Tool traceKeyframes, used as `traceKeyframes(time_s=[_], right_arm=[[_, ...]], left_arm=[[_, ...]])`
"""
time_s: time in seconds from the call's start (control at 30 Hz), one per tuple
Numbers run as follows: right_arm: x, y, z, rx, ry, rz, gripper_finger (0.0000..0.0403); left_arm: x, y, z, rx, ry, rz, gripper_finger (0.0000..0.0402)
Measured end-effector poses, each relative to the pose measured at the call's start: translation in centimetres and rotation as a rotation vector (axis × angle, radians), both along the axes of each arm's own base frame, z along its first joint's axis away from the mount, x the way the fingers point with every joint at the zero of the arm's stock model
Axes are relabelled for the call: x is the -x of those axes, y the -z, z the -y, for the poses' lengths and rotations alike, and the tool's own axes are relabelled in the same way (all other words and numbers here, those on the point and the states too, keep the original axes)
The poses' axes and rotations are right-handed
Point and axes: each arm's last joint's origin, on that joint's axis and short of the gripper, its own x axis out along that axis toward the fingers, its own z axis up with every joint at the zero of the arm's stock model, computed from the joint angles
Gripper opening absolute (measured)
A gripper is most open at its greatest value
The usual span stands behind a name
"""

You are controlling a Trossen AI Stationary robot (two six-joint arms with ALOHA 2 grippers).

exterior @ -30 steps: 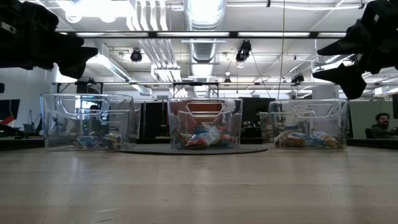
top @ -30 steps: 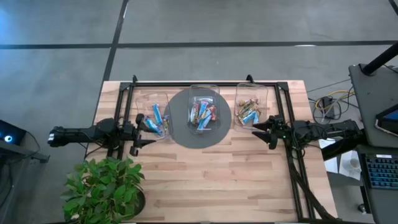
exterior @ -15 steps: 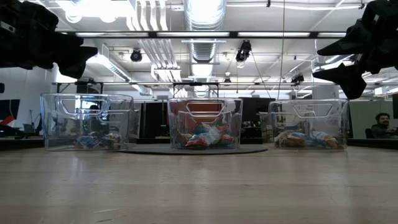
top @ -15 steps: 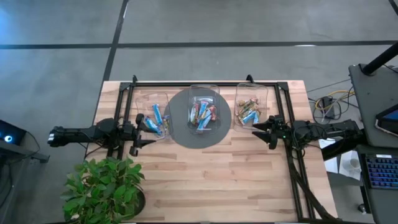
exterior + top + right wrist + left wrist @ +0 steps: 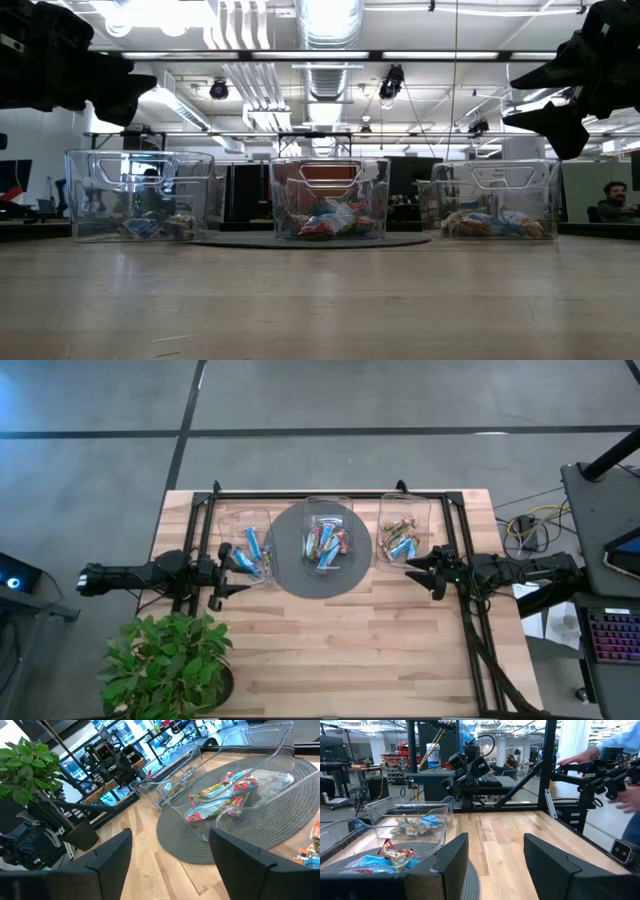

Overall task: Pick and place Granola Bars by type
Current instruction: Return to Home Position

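Three clear bins stand in a row at the table's far side. The left bin [image 5: 247, 548] holds blue-wrapped granola bars [image 5: 252, 545]. The middle bin [image 5: 327, 538], on a round grey mat [image 5: 300, 575], holds mixed bars [image 5: 325, 544]. The right bin [image 5: 403, 532] holds brown/gold and blue bars [image 5: 398, 540]. My left gripper [image 5: 232, 568] is open and empty at the left bin's near end. My right gripper [image 5: 418, 570] is open and empty just near of the right bin.
A potted plant [image 5: 168, 660] stands at the table's near left corner. Bare wood [image 5: 340, 650] lies between the bins and the near edge. Black frame rails [image 5: 470, 630] run along the table's sides. A person's arm [image 5: 620, 750] shows beyond the table in the left wrist view.
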Motion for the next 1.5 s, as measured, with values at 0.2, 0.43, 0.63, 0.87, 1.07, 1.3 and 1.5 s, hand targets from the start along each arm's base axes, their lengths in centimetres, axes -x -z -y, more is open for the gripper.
traceKeyframes(time_s=[0.2,0.43,0.63,0.87,1.07,1.3,1.5], right_arm=[[0.1,-0.1,0.0,0.027,-0.003,0.006,0.0249],[0.0,-0.7,-0.1,0.189,-0.078,0.083,0.0256],[-0.3,-0.8,0.0,0.509,-0.223,0.216,0.0260],[-0.4,0.1,0.6,0.529,-0.160,0.102,0.0251],[-0.4,0.1,0.7,0.530,-0.157,0.094,0.0249],[-0.4,0.1,0.7,0.468,-0.160,0.102,0.0256],[-0.5,0.2,0.7,0.448,-0.162,0.093,0.0257]], left_arm=[[0.0,0.0,0.0,0.000,0.000,0.001,0.0174],[0.0,0.0,0.0,0.000,0.000,-0.001,0.0174],[0.0,0.0,0.0,0.000,-0.002,-0.003,0.0174],[0.0,0.0,0.0,0.000,-0.002,-0.004,0.0174],[0.0,0.0,0.0,0.000,-0.002,-0.004,0.0174],[0.0,0.0,0.0,0.000,-0.002,-0.004,0.0174],[0.0,0.0,0.0,0.000,-0.002,-0.005,0.0174]])
